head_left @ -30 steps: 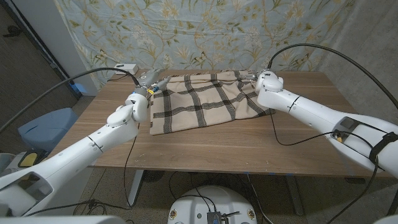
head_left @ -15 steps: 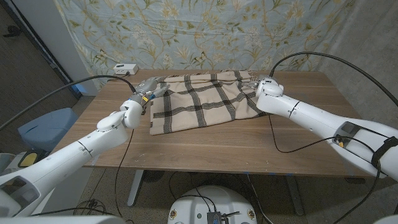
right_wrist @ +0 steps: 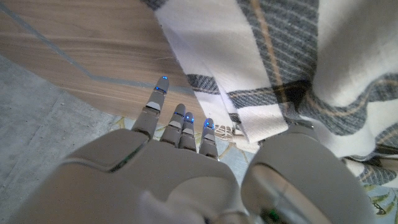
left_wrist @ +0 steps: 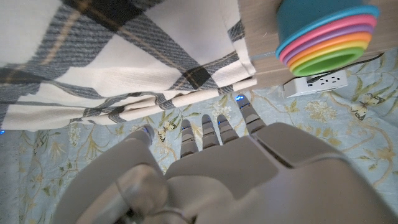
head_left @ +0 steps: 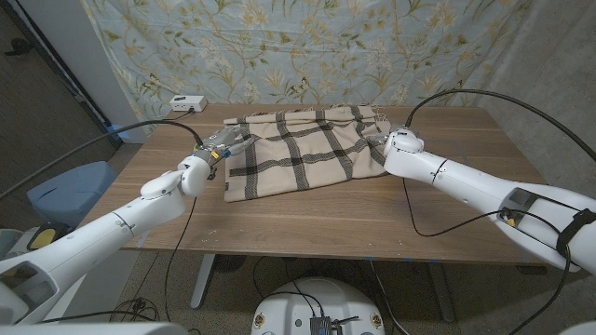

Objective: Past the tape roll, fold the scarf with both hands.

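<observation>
Both hands at scarf [head_left: 307,149] far corners; near table [head_left: 307,219] bare

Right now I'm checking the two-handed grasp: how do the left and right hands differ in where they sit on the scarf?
The left hand is at the scarf's far left corner; the right hand is at its far right corner. The left hand's fingers point toward the table's far edge, clear of the cloth; the right hand's fingers overlap the cloth's fringe. Both have fingers apart, gripping nothing.
</observation>
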Robot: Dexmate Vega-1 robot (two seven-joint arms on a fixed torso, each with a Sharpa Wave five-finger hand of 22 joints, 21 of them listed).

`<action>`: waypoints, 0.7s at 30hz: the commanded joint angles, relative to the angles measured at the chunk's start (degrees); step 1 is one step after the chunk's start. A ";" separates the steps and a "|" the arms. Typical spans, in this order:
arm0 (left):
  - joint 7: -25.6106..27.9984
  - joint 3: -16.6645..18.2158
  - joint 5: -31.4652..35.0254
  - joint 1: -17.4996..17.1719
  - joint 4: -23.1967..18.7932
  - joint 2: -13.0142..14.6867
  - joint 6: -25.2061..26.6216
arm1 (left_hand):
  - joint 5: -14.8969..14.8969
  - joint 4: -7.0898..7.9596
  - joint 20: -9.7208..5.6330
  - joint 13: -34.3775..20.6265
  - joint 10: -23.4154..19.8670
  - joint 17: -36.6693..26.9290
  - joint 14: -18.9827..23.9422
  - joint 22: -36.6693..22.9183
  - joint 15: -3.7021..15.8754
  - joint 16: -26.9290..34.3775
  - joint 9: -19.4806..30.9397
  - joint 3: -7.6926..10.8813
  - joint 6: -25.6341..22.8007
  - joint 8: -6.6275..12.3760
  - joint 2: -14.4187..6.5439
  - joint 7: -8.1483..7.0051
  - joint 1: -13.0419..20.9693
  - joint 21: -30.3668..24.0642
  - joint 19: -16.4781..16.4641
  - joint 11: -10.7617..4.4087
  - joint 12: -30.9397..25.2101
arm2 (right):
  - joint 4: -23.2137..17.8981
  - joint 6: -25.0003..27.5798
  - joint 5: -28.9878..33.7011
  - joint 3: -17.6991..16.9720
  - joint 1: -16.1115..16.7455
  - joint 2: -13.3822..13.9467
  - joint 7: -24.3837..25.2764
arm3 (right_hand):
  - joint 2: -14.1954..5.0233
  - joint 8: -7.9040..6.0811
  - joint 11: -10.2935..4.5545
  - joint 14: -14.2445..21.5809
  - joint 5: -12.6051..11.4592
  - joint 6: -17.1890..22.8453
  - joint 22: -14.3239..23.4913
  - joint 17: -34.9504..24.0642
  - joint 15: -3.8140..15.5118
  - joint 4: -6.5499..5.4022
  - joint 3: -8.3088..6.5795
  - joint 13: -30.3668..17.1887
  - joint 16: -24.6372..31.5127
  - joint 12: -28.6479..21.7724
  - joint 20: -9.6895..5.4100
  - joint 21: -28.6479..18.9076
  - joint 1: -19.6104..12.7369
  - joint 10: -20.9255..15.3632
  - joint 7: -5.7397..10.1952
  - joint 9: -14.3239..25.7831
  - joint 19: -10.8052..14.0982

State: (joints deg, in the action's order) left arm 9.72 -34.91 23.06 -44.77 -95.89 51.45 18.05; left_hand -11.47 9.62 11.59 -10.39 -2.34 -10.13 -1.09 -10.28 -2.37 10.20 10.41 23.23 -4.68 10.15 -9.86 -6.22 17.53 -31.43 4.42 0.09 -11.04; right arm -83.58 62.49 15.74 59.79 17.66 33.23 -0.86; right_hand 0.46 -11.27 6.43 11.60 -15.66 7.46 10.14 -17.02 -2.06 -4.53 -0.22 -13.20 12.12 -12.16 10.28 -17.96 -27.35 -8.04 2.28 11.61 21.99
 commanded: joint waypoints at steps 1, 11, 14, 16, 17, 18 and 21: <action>-3.93 -1.22 -3.30 1.96 5.45 -0.32 -4.97 | -0.50 0.09 -0.03 -0.18 0.65 0.00 -0.82 -0.15 0.22 0.02 0.07 0.25 0.92 0.12 0.37 -0.42 -0.94 0.65 1.14 -0.34 -0.03 | 4.16 1.37 -3.11 1.50 -0.58 -1.76 1.32 | -0.40 -0.39 0.36 1.48 -0.49 0.37 0.19 0.13 0.03 0.63 -0.14 -0.35 0.71 -0.84 -0.14 -0.21 -1.27 -1.60 -0.82 0.12 2.14; -3.92 -2.10 -2.60 2.70 6.54 -0.80 -4.67 | -0.60 0.18 0.10 -0.19 0.72 -0.02 -0.87 -0.20 0.03 0.13 0.08 0.27 1.08 0.17 0.25 -0.36 -1.47 0.85 1.22 -0.29 -0.09 | 6.23 -0.42 -6.00 1.06 -0.54 -3.18 3.29 | -4.53 -0.32 0.26 8.05 -1.40 -2.20 0.48 0.91 1.98 6.54 -4.16 -0.78 3.29 -1.79 -3.25 -1.39 -12.01 -1.44 -2.45 0.13 11.42; -4.11 -2.37 -2.24 2.96 6.58 -0.88 -3.98 | -0.65 0.23 -0.03 -0.20 0.86 -0.03 -0.99 -0.22 0.23 0.13 0.08 0.32 1.23 0.16 0.13 -0.34 -1.68 0.89 1.15 -0.25 -0.07 | 4.45 -3.12 -5.64 0.13 1.16 -2.51 6.36 | -6.20 -0.93 -1.16 14.94 -1.92 0.55 0.77 -0.96 5.61 9.66 -6.10 -1.07 6.99 -4.60 -7.15 -2.69 -16.94 -7.74 -3.14 0.04 15.56; -4.28 -2.58 -2.05 3.25 6.80 -1.03 -3.70 | -0.69 0.26 -0.22 -0.20 0.97 -0.03 -1.15 -0.23 0.25 0.10 0.08 0.36 1.51 0.09 0.06 -0.40 -1.84 0.91 1.07 -0.36 -0.06 | 2.83 -6.29 -5.12 -0.46 2.58 -1.51 8.46 | -6.58 -1.68 -1.85 20.35 -2.32 4.77 1.06 -4.06 8.30 11.99 -6.85 -1.71 11.42 -7.42 -8.53 -3.53 -20.50 -13.69 -2.88 0.00 17.64; -4.46 -2.75 -1.88 3.43 6.85 -1.10 -3.38 | -0.71 0.27 -0.22 -0.21 1.07 -0.04 -1.18 -0.24 0.26 0.10 0.09 0.39 1.67 0.05 0.02 -0.40 -1.91 0.92 1.05 -0.40 -0.03 | 2.23 -7.63 -5.00 -1.08 3.38 -1.34 9.72 | -6.75 -1.58 -3.05 22.84 -2.53 6.30 1.24 -6.43 9.89 12.98 -7.14 -2.27 14.41 -8.97 -9.14 -3.92 -22.55 -16.77 -2.83 -0.02 18.33; -4.52 -2.87 -1.81 3.59 7.03 -1.17 -3.41 | -0.73 0.28 -0.29 -0.21 1.25 -0.04 -1.22 -0.24 0.28 0.11 0.09 0.42 1.81 0.02 -0.03 -0.35 -1.98 0.95 1.04 -0.46 0.02 | 1.56 -8.85 -5.17 -2.18 4.40 -1.30 11.17 | -6.57 -1.61 -4.63 25.60 -2.59 8.23 1.44 -9.21 11.10 13.50 -7.08 -2.97 17.95 -10.58 -9.49 -4.66 -24.29 -19.60 -2.45 0.02 19.71; -4.62 -3.20 -1.56 4.05 7.49 -1.46 -3.16 | -0.79 0.31 -0.46 -0.21 1.44 -0.04 -1.38 -0.26 0.46 0.09 0.09 0.50 2.09 -0.02 -0.15 -0.35 -2.16 0.99 0.99 -0.51 0.05 | -0.33 -14.89 -7.47 -6.08 7.22 -0.30 12.94 | -6.96 -1.53 -6.29 30.15 -2.72 12.67 2.09 -17.23 13.69 13.90 -7.25 -5.02 26.25 -14.50 -9.75 -6.43 -29.30 -23.96 -2.10 0.23 21.61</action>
State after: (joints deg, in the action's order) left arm 5.85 -36.98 20.77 -42.13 -90.04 50.67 14.01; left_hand -11.91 9.84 11.48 -10.55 -1.20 -10.14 -1.89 -10.27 -1.93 10.20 10.42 23.45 -2.99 10.15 -9.66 -6.42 15.68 -30.61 5.33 -0.44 -11.04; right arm -79.80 60.22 11.16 59.44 18.95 31.30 4.44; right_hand -6.20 -12.56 1.32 38.68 -18.02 17.21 10.25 -28.15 3.31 8.73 -7.40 -16.82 33.44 -23.96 3.34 -23.11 -53.26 -28.82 -0.07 11.55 39.66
